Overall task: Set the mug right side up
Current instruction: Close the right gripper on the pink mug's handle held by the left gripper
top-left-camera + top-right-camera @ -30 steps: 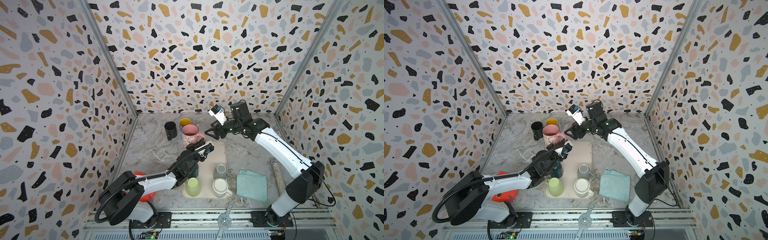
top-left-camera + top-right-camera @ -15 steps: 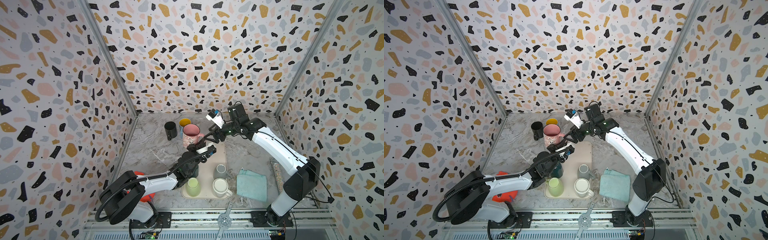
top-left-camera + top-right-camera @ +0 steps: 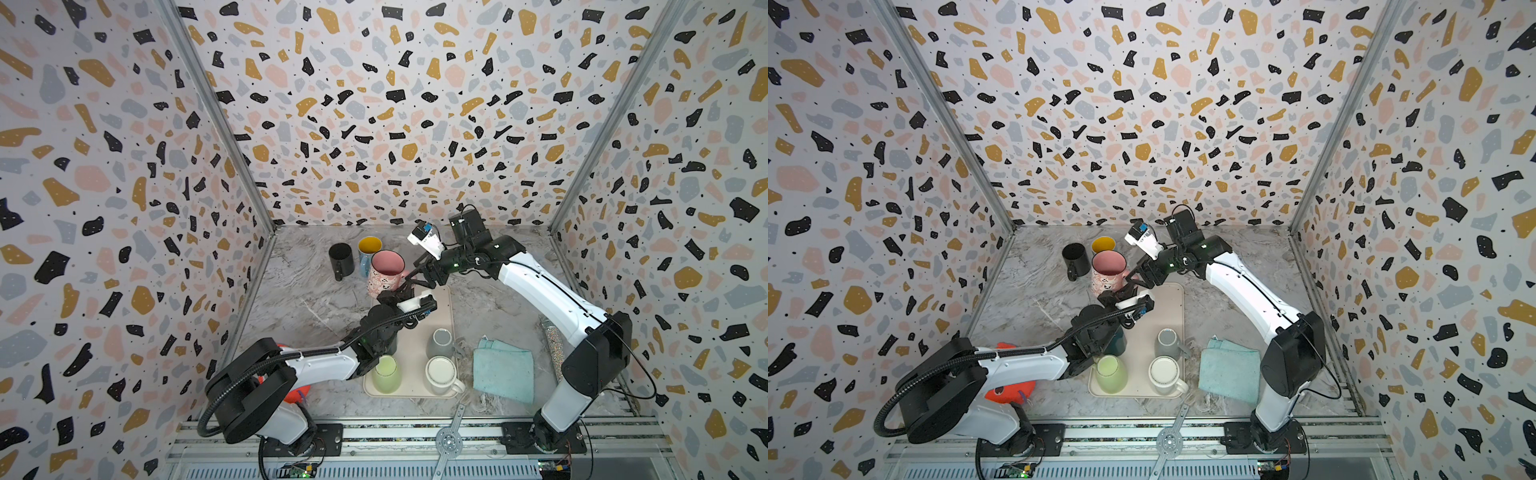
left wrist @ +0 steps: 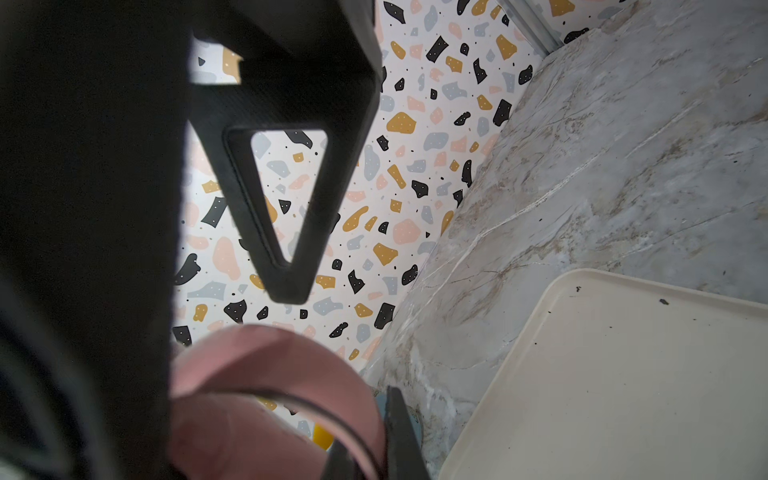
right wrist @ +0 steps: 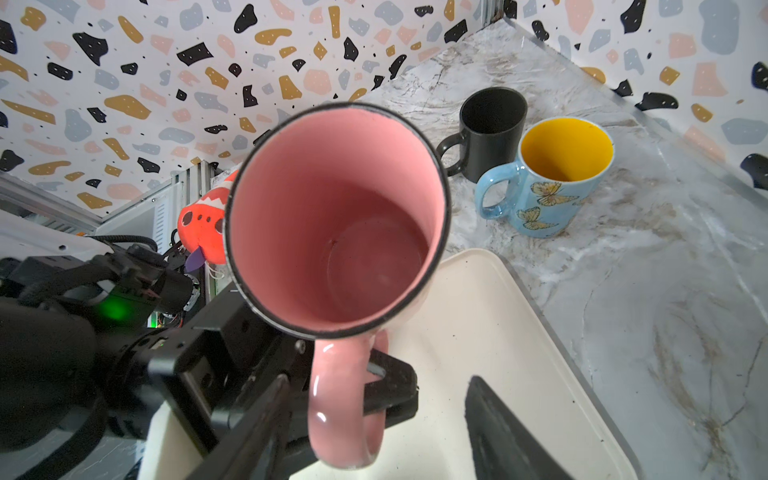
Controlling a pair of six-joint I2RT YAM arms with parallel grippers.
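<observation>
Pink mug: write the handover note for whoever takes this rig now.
Left tool: shut, apparently pinching the pink mug by its handle.
Right tool: open, jaws either side of that handle, not gripping.
Mug: mouth up at the tray's far left corner, near the blue mug; whether it rests on anything is unclear.
Done: mug right side up. Left: set it down, release, withdraw.

Centre: you see a black mug (image 3: 340, 259) beside a blue butterfly mug (image 5: 548, 195). Lower: a cream tray (image 3: 440, 307), a teal cloth (image 3: 503, 370), an orange plush toy (image 3: 1009, 388).
</observation>
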